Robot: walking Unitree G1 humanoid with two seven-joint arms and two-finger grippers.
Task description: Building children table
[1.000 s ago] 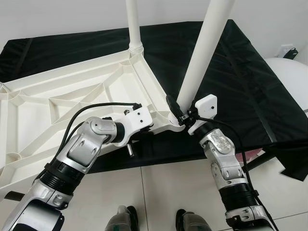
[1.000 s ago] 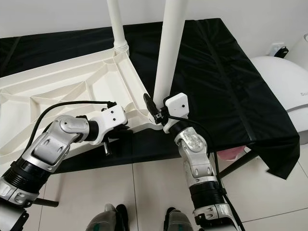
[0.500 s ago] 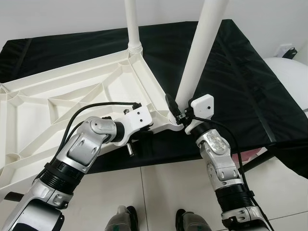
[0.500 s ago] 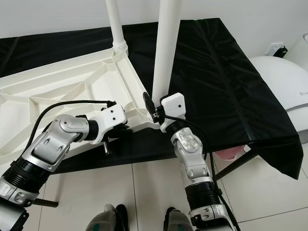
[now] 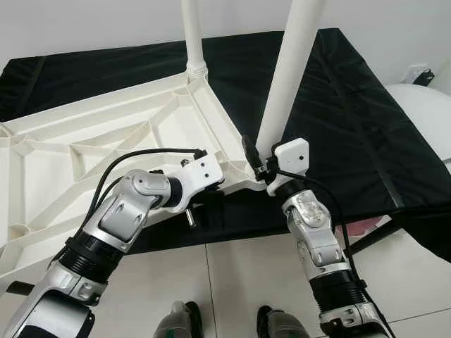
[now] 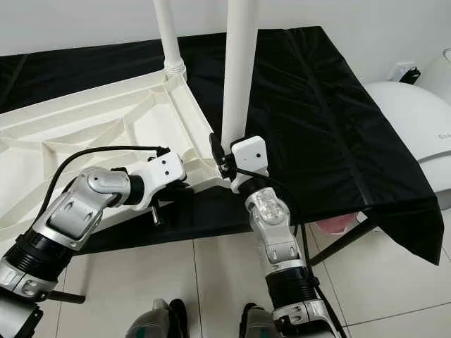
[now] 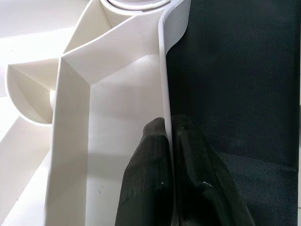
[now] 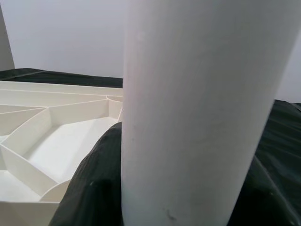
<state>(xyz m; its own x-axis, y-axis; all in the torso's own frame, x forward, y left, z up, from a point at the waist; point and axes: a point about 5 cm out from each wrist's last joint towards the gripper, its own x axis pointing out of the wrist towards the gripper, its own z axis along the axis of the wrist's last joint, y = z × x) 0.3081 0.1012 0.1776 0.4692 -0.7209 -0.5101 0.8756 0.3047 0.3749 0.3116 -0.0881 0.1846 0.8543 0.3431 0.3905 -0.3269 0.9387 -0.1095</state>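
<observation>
Upside down on the black-draped counter lies the white tabletop. Its near rim is pinched by the left tool, while the right tool grips the leg at the corner socket.

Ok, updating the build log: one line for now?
left gripper: clamps tabletop rim | right gripper: grips near leg | far leg: seated

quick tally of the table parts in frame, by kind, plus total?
White table legs: 2, far leg standing in its corner socket, near leg held by the right gripper.
White ribbed tabletop: 1, upside down on the black cloth, its rim pinched by the left gripper.
Total: 3 parts.
</observation>
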